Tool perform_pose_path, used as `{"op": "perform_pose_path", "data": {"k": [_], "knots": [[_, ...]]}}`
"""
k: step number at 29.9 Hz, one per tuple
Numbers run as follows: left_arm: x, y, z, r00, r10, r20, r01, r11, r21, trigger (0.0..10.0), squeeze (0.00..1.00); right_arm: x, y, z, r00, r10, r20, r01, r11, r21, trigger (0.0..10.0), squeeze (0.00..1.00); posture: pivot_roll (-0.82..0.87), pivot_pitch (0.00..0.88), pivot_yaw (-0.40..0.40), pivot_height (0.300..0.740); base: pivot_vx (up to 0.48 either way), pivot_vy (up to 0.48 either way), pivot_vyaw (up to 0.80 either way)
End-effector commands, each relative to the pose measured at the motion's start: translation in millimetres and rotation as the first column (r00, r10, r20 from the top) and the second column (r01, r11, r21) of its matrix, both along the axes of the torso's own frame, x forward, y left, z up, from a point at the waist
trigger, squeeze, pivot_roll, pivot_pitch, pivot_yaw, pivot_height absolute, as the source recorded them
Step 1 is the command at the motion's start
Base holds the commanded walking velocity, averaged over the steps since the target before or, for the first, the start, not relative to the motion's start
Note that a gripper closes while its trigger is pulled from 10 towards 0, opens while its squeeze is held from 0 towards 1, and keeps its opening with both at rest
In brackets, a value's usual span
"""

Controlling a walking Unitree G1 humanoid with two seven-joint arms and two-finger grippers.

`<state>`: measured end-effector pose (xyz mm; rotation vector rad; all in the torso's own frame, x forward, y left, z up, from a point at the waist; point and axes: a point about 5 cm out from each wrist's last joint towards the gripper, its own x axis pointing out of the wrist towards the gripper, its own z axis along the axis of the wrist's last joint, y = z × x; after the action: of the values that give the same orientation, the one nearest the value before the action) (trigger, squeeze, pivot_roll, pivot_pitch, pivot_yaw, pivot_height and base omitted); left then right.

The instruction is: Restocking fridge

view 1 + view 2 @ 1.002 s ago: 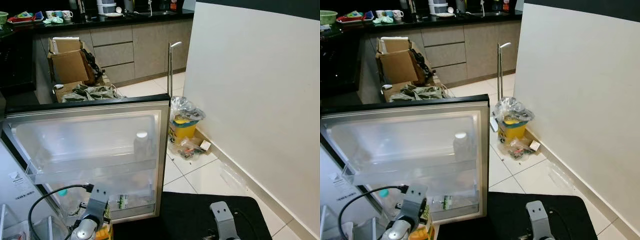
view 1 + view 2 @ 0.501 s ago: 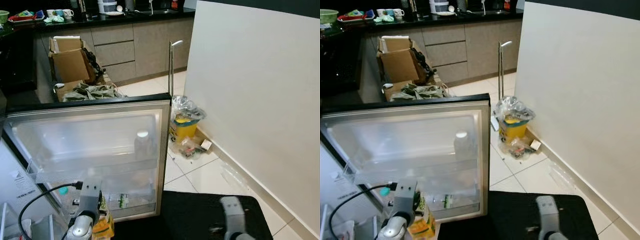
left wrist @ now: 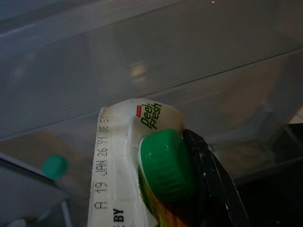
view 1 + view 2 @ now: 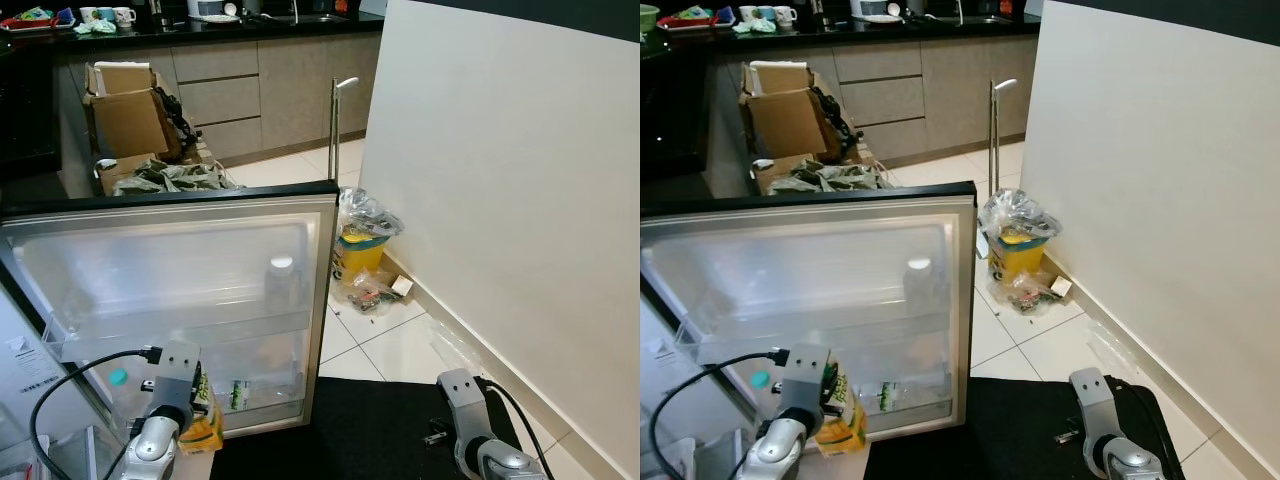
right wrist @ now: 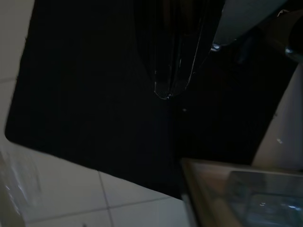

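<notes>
Green-capped white-and-yellow juice carton clamped between left gripper fingers, held low before open fridge door's clear plastic shelves. Right gripper over black mat; finger state cannot be told.

At twelve o'clock a dark kitchen counter carries mugs above grey drawers. Open cardboard boxes sit at eleven o'clock with crumpled packing below. A yellow bin with a plastic bag stands at two o'clock against the white wall, litter beside it on the tiled floor.
</notes>
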<state>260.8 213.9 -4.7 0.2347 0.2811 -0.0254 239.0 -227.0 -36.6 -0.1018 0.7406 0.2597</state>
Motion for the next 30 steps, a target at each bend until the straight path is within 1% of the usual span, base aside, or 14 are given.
{"op": "perform_pose_path", "data": {"k": [1, 3, 6, 10, 14, 15, 16, 17, 20, 23, 24, 28, 30], "knots": [[-0.1, 5.8, 3.3, 1.000, -0.009, 0.021, 0.009, 0.999, 0.035, 10.0, 0.00, 1.8, 1.9, 2.1, 0.999, 0.034, 0.020, -0.034, 0.999, 0.004, 10.0, 0.00, -0.06, 0.028, -0.017, 0.676, 0.000, 0.000, 0.00], [4.1, 10.5, 9.0, 0.999, -0.001, 0.045, -0.002, 0.999, 0.052, 10.0, 0.00, 6.3, 8.9, 5.4, 0.996, 0.078, 0.047, -0.079, 0.996, 0.028, 10.0, 0.00, -0.06, 0.033, -0.011, 0.676, 0.000, 0.000, 0.00], [5.6, 11.2, 10.9, 0.999, -0.006, 0.053, 0.003, 0.998, 0.055, 10.0, 0.00, 8.2, 11.8, 6.4, 0.994, 0.097, 0.052, -0.098, 0.995, 0.030, 10.0, 0.00, -0.06, 0.033, -0.009, 0.676, 0.000, 0.000, 0.00], [9.0, 13.6, 16.3, 0.997, -0.021, 0.078, 0.016, 0.998, 0.065, 10.0, 0.00, 18.6, 23.5, 13.3, 0.983, 0.164, 0.087, -0.167, 0.985, 0.036, 10.0, 0.00, -0.05, 0.033, -0.003, 0.676, 0.000, 0.000, 0.00], [8.5, 13.9, 16.2, 0.997, -0.024, 0.079, 0.019, 0.998, 0.064, 10.0, 0.00, 22.0, 27.9, 15.5, 0.975, 0.200, 0.093, -0.203, 0.979, 0.021, 10.0, 0.00, -0.05, 0.035, -0.002, 0.661, 0.000, 0.000, 0.00], [6.8, 13.2, 14.8, 0.997, -0.026, 0.077, 0.021, 0.998, 0.061, 10.0, 0.00, 24.6, 32.1, 17.7, 0.967, 0.230, 0.105, -0.234, 0.972, 0.025, 10.0, 0.00, -0.05, 0.036, -0.001, 0.651, 0.000, 0.000, 0.00], [6.8, 13.2, 14.8, 0.997, -0.026, 0.077, 0.021, 0.998, 0.061, 10.0, 0.00, 24.6, 32.1, 17.7, 0.967, 0.230, 0.105, -0.234, 0.972, 0.025, 10.0, 0.00, -0.05, 0.036, -0.001, 0.651, 0.000, 0.000, 0.00], [4.8, 12.9, 13.1, 0.997, -0.028, 0.072, 0.024, 0.998, 0.059, 10.0, 0.00, 26.6, 35.9, 19.6, 0.960, 0.254, 0.117, -0.259, 0.965, 0.030, 10.0, 0.00, -0.04, 0.038, 0.002, 0.641, 0.000, 0.000, 0.00], [3.6, 13.0, 12.0, 0.997, -0.029, 0.067, 0.025, 0.998, 0.058, 10.0, 0.00, 27.6, 37.8, 20.7, 0.956, 0.267, 0.124, -0.272, 0.962, 0.031, 10.0, 0.00, -0.04, 0.038, 0.003, 0.636, 0.000, 0.000, 0.00], [0.0, 13.4, 9.1, 0.998, -0.034, 0.056, 0.031, 0.998, 0.060, 10.0, 0.00, 33.8, 42.8, 27.2, 0.941, 0.296, 0.165, -0.305, 0.952, 0.034, 10.0, 0.00, -0.04, 0.039, 0.008, 0.616, 0.000, 0.000, 0.00], [0.0, 13.4, 9.1, 0.998, -0.034, 0.056, 0.031, 0.998, 0.060, 10.0, 0.00, 33.8, 42.8, 27.2, 0.941, 0.296, 0.165, -0.305, 0.952, 0.034, 10.0, 0.00, -0.04, 0.039, 0.008, 0.616, 0.000, 0.000, 0.00], [0.1, 14.0, 9.9, 0.997, -0.038, 0.061, 0.034, 0.998, 0.062, 10.0, 0.00, 40.8, 46.4, 36.4, 0.919, 0.324, 0.223, -0.342, 0.939, 0.043, 10.0, 0.00, -0.04, 0.044, 0.012, 0.616, 0.000, 0.000, 0.00], [0.5, 14.0, 10.4, 0.997, -0.038, 0.065, 0.034, 0.998, 0.061, 10.0, 0.00, 42.1, 47.2, 38.2, 0.914, 0.334, 0.231, -0.352, 0.935, 0.042, 10.0, 0.00, -0.04, 0.044, 0.012, 0.616, 0.000, 0.000, 0.00]]}}
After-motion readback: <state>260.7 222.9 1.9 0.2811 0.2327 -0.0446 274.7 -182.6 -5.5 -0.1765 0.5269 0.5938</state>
